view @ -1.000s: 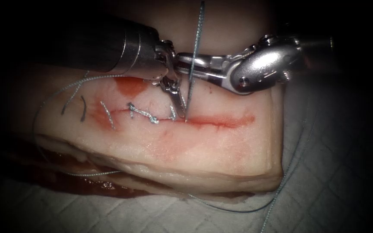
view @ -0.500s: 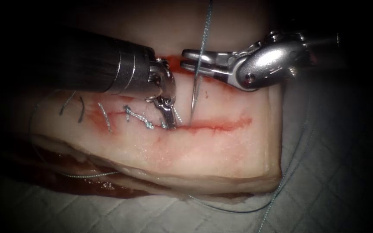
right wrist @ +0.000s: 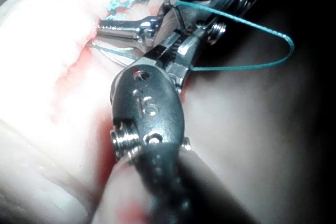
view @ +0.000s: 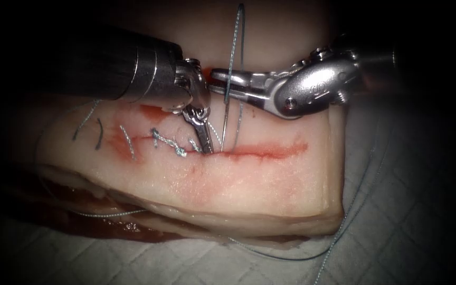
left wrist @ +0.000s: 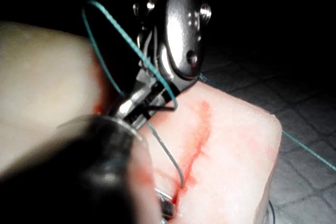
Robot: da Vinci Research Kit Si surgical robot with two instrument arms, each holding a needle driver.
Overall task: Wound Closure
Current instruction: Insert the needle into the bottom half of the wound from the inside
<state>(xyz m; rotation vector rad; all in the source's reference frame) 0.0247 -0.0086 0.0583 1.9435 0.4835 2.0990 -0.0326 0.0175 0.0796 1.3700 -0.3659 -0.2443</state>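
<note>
Now right end effector clamped on needle | left end effector closed, tips at cut

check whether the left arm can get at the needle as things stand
Probably yes: the left tool rests at the cut right beside the needle, nothing between them. The right pincer holds the needle near its upper end.

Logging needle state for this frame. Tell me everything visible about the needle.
The needle is thin, curved, bare metal, standing nearly upright. The right gripper is shut on its upper end, where teal thread loops up. Its point meets the cut in the tissue, beside the left gripper; depth in tissue unclear.
</note>
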